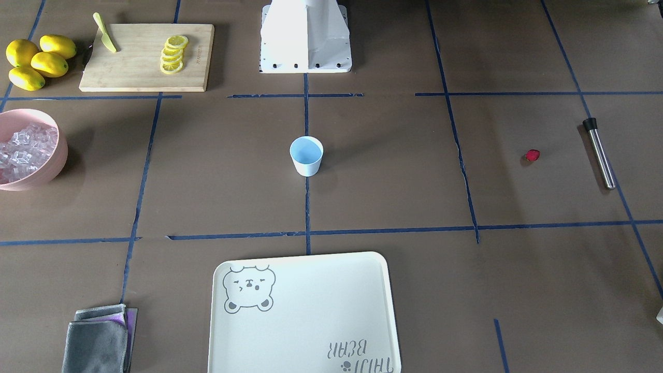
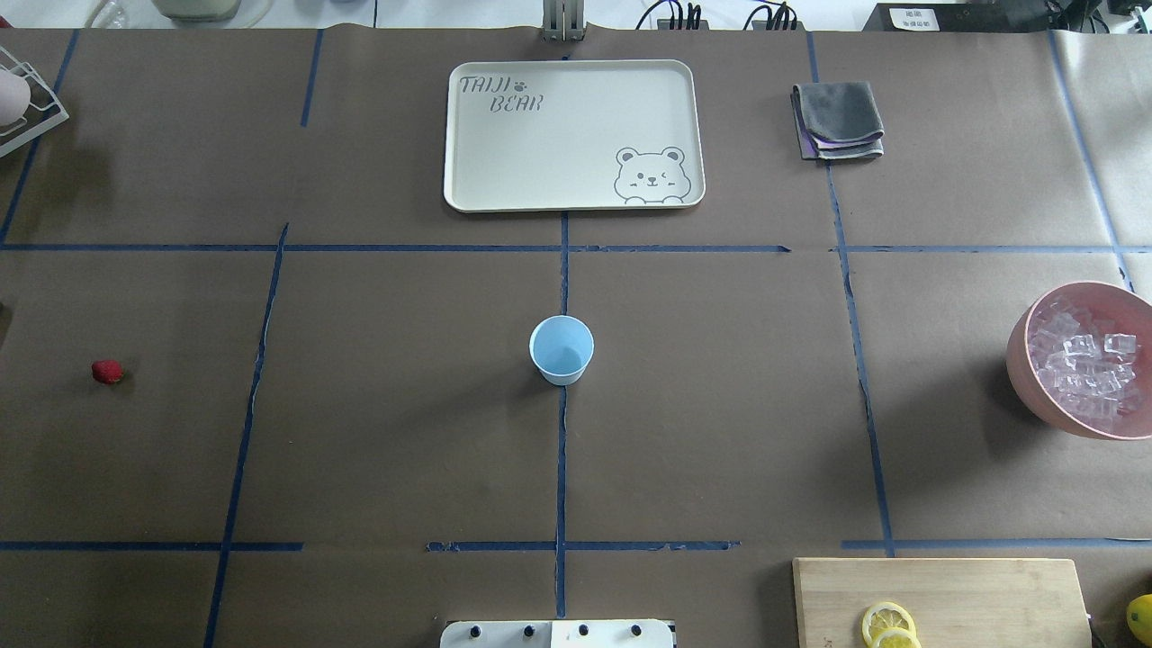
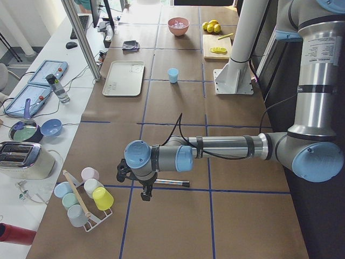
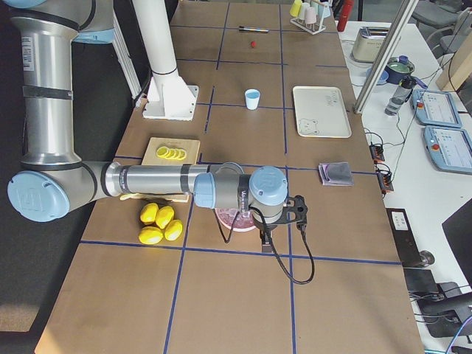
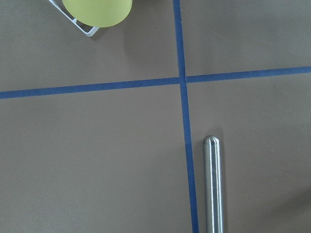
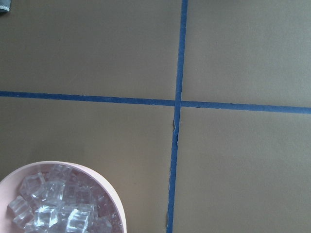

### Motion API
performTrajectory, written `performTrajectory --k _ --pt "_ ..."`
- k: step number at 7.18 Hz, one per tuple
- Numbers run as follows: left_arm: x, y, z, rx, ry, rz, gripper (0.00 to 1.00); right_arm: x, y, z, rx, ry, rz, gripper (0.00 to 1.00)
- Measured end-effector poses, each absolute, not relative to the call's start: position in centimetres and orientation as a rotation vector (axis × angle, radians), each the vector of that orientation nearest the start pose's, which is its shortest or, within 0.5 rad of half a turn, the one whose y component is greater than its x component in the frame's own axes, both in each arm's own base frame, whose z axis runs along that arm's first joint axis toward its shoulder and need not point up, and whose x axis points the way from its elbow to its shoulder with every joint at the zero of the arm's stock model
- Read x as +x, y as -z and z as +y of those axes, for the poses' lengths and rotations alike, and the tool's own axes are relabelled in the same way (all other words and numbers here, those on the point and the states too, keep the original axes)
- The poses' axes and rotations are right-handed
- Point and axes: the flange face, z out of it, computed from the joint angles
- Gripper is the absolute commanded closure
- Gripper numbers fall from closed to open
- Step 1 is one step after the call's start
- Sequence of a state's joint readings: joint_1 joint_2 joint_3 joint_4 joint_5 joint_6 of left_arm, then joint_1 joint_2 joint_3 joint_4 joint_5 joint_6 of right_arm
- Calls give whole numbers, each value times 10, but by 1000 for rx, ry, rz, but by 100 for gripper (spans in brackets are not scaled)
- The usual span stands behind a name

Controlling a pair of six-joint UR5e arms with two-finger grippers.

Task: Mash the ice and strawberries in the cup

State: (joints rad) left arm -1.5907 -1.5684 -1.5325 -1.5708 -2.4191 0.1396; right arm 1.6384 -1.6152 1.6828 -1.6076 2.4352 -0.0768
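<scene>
Left hand (image 3: pixel 145 195) hangs low over the table (image 1: pixel 393 171) at the robot's left end, right hand (image 4: pixel 264 237) at the opposite end beside the pink bowl (image 1: pixel 59 155); both appear only in the side views, wide open and holding nothing. The pink bowl, heaped with ice, is probably heavy enough to stay put while cubes are picked from it. The cup (image 1: pixel 306 168) stands upright and empty at the table's centre, well apart from everything else. It looks light and thin-walled, likely to slide or tip under mashing, so it is best steadied by a grip across its wall below the rim. The steel muddler (image 1: pixel 601 155) lies flat near the left hand. It is stiff, smooth and round, so it may roll and is best taken across the shaft. The strawberry (image 1: pixel 532 155) lies alone between muddler and cup. It is soft and easily bruised and calls for a gentle close across its widest part. The ice cubes (image 1: pixel 26 147) are hard, wet and slippery, so one on top of the pile should be pinched on opposite flat faces.
</scene>
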Motion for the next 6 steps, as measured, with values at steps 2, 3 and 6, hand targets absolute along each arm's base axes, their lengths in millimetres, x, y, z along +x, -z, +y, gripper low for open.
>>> performTrajectory --k 2,3,6 --pt "-68 -672 -487 31 -96 849 0 90 -622 -469 93 23 -856 0" --pt "-68 -672 -487 32 -96 849 0 90 -621 -469 94 23 -855 0" --pt "-68 -671 -488 34 -97 849 0 88 -617 -473 98 30 -850 0"
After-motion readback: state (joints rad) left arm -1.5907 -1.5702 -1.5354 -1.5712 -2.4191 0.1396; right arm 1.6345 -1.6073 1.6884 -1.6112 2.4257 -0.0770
